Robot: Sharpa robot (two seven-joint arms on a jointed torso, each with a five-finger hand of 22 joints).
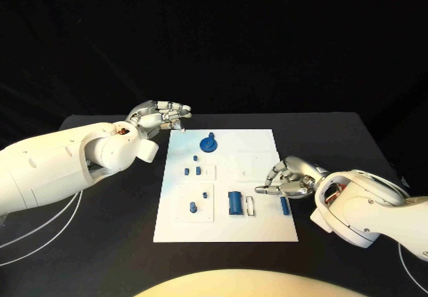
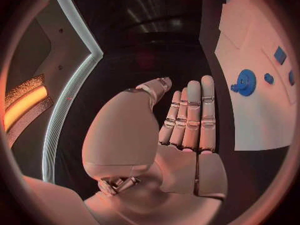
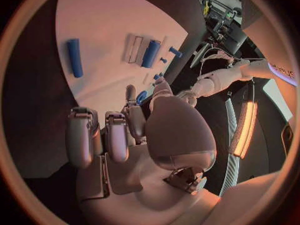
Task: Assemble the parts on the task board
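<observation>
The right hand (image 1: 290, 179) hovers over the board's (image 1: 268, 229) right edge, fingers curled and holding nothing; the blue bar (image 1: 286, 206) lies just beside it; the left hand (image 1: 161, 116) waits empty, fingers together, off the far left corner; best lower squarely, then pinch.

Bright overhead light, black surroundings, fisheye-warped wrist views.

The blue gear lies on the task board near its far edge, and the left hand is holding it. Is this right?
Not quite. The blue gear lies on the task board near its far edge, but the left hand holds nothing; the head view shows it off the board's far left corner, apart from the gear.
</observation>
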